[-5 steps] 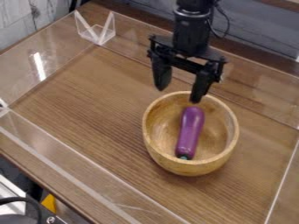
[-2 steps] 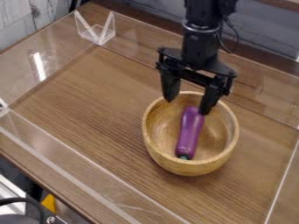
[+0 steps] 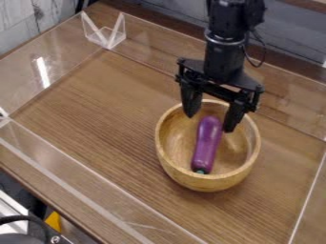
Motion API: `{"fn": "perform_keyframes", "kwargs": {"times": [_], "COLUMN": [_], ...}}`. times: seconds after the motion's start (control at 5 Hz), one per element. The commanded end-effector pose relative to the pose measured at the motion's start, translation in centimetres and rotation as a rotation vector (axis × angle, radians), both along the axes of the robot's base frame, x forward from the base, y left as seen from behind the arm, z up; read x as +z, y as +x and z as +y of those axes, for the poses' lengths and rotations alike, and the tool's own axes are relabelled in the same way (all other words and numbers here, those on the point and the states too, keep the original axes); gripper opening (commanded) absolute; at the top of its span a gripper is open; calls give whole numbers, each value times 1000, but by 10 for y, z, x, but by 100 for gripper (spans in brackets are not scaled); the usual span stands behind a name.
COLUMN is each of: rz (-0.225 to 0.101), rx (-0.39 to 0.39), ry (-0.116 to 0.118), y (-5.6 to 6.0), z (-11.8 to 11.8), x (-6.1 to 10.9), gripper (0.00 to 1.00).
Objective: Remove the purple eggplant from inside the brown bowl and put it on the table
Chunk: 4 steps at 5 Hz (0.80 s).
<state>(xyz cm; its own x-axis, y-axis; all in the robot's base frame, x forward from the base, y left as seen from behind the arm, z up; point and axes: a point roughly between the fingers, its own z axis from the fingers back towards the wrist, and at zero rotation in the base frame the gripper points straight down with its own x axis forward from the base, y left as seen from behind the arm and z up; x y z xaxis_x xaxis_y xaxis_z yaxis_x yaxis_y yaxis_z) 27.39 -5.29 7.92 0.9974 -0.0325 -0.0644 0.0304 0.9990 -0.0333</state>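
Note:
The purple eggplant (image 3: 205, 144) lies lengthwise inside the brown bowl (image 3: 173, 155), its teal stem tip toward the near rim. The bowl stands on the table (image 3: 95, 105), right of centre. My black gripper (image 3: 213, 113) hangs open just above the far end of the eggplant, one finger over the bowl's back-left rim and the other over the bowl's right inside. Nothing is between the fingers.
Clear acrylic walls (image 3: 51, 57) run around the table's edges. A clear angled stand (image 3: 105, 30) sits at the back left corner. Bare wood spreads left of the bowl.
The gripper has moved right and down, from behind the bowl's back rim to over the eggplant's far end. It stays open. The eggplant and bowl have not moved.

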Motion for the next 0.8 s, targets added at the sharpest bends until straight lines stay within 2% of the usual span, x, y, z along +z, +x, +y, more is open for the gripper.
{"fn": "perform_keyframes", "kwargs": {"times": [0.0, 0.6], "rz": [-35, -56], "rx": [-4, 7], "ry": [-3, 1], "y": [2, 1], "z": [-5, -8], "x": [3, -5], "gripper": [100, 100]}}
